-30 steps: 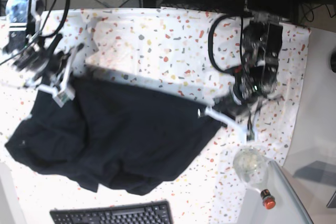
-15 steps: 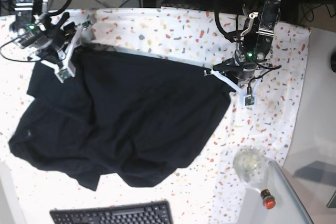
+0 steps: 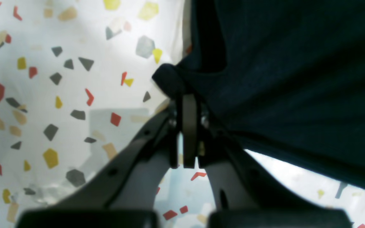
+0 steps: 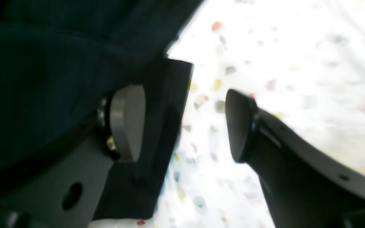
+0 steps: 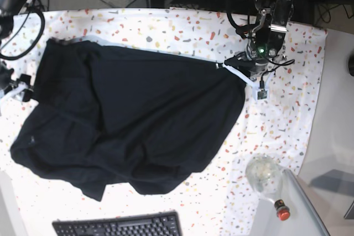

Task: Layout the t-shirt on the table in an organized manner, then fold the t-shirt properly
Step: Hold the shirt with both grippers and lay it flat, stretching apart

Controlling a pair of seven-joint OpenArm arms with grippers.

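speckled table (image 5: 182, 31): left gripper (image 3: 188, 104) pinching t-shirt (image 5: 138, 125) edge, right gripper (image 4: 185, 123) spread beside cloth.

Keyboard (image 5: 118, 226) and jar (image 5: 264, 173) near edge

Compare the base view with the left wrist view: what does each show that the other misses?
Only the base view shows the whole t-shirt spread rumpled, plus a keyboard at the bottom edge and a clear glass vessel near the corner. Only the left wrist view shows the left tool shut, pinching a bunched edge of the shirt. Both show the black shirt on the speckled table cloth.
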